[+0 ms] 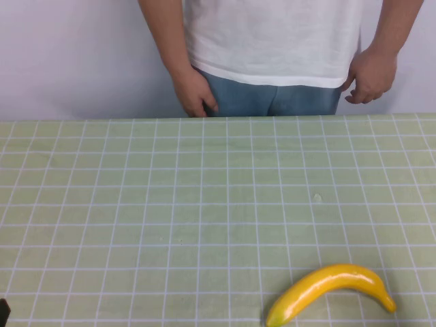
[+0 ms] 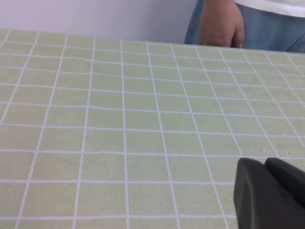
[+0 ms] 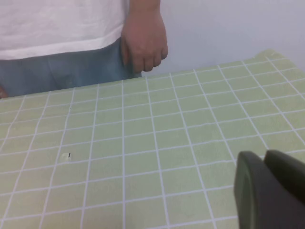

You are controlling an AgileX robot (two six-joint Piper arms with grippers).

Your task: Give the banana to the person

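Pale green surface (image 1: 136,204) ruled with thin white grid lines, probably a cloth or vinyl cover, filling most of the high view. Small pale speck (image 1: 317,197) lying right of centre. Plain white wall (image 1: 68,54) rising behind the far edge. Soft, even lighting.

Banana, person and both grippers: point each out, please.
banana (image 1: 332,290), high view, mid-body.
person (image 1: 272,37), high view, shirt front.
left gripper (image 2: 269,193), left wrist view, dark housing.
right gripper (image 3: 269,188), right wrist view, dark housing.
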